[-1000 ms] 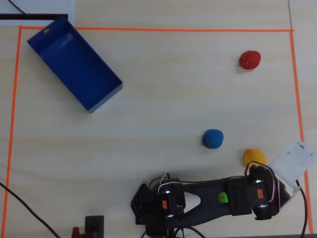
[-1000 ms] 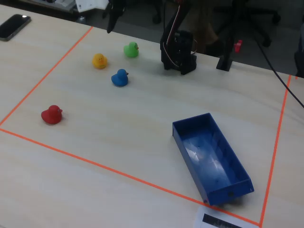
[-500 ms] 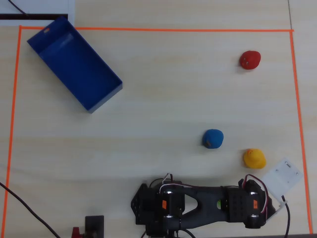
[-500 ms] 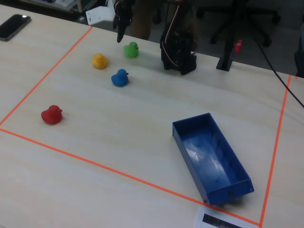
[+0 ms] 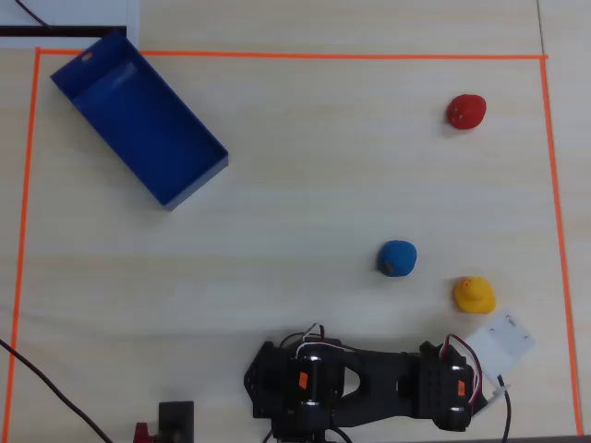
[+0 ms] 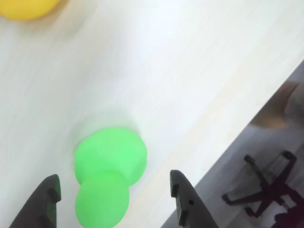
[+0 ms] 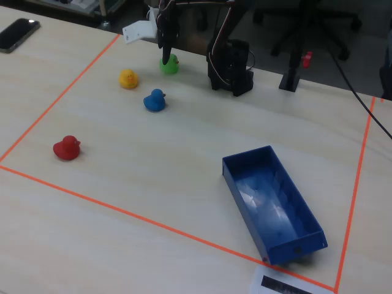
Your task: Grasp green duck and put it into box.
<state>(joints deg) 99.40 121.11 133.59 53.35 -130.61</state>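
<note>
Gripper [image 6: 114,192] jaws apart, straddling green duck [image 6: 110,171]. Duck likely light, soft, squashy, slippery; best pinched across body. Box [image 7: 272,205] at 5 o'clock in fixed view.

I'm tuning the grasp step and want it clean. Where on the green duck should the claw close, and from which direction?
Grip the green duck across its wide round body, coming straight down from above. In the wrist view the claw is open with a finger on each side of the duck, which sits on the table with free space around it. The body looks broader than the head, so it probably offers the steadier hold.
</note>
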